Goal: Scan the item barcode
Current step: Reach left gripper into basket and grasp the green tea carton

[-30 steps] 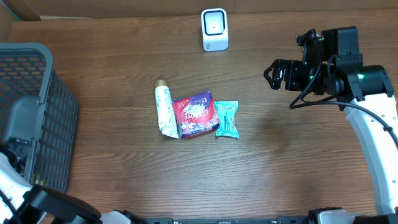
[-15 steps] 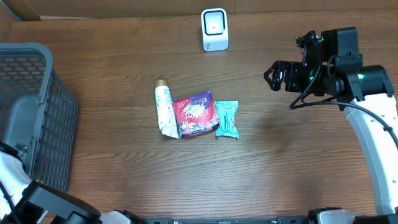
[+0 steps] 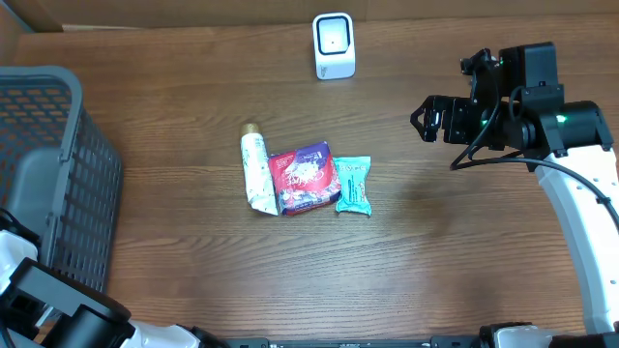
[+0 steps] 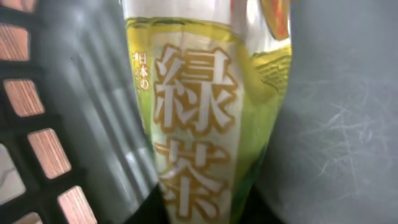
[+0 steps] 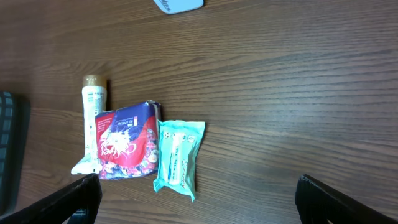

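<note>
My L end effector (image 4: 198, 216) pinches a glossy yellow-green tea pkt (image 4: 199, 112) w/ big cream 緑茶 lettering, R end effector (image 3: 423, 118) wide open over tabletop (image 3: 435, 242)

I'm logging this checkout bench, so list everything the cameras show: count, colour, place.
scanner: one, white, far edge of the table, centre
basket: one, grey mesh, left side
tube: one, cream with a gold cap, mid-table, left end of a row
snack pack: one, red and purple, middle of the row
teal packet: one, teal, right end of the row
green tea packet: one, yellow-green, at the basket
table: one, brown wood
left end effector: one, grey fingers, closed on the green tea packet
right end effector: one, black, open, above the right side
</note>
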You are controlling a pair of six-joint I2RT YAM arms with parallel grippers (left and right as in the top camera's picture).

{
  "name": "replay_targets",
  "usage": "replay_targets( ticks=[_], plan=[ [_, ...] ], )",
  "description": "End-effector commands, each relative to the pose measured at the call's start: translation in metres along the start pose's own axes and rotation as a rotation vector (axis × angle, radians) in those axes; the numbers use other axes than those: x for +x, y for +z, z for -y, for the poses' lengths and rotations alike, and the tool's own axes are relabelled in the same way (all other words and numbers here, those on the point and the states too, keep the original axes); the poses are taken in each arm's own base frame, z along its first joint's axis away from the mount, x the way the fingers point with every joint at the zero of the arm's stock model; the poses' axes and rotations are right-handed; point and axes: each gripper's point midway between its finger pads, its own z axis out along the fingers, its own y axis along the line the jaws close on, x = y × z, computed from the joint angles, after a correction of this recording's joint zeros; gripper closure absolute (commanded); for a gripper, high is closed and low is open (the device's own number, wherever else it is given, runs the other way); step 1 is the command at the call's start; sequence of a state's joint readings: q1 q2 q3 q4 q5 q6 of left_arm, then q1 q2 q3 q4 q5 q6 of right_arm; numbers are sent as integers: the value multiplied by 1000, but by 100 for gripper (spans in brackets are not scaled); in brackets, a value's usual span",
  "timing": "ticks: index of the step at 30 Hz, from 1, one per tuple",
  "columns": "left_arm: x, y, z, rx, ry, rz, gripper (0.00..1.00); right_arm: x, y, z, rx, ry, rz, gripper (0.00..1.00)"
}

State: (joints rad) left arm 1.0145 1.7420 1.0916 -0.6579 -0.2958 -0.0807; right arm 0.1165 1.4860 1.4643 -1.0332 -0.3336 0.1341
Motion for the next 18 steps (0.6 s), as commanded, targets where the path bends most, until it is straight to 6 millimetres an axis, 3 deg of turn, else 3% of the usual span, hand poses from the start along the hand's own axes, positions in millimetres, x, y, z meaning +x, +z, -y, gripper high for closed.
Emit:
replay_targets(
  ticks=[1,4,9,13,18],
  plan=[
    [3,7,11,44,-32,-12,96,-10,-8,-2,-1,-11,34,0],
    [-3,1,35,164,-24,-5,96,-11,-8,-2,-2,-13,40,0],
    [-22,-24,53,203,25,30,96,-11,-8,-2,-1,-11,36,0],
    [-51,-72,67,228,70,91,96,-11,-8,-2,-2,-12,37,0],
    [-89,-154,74,228,118,200,96,-11,-8,-2,-2,-11,37,0]
  ],
)
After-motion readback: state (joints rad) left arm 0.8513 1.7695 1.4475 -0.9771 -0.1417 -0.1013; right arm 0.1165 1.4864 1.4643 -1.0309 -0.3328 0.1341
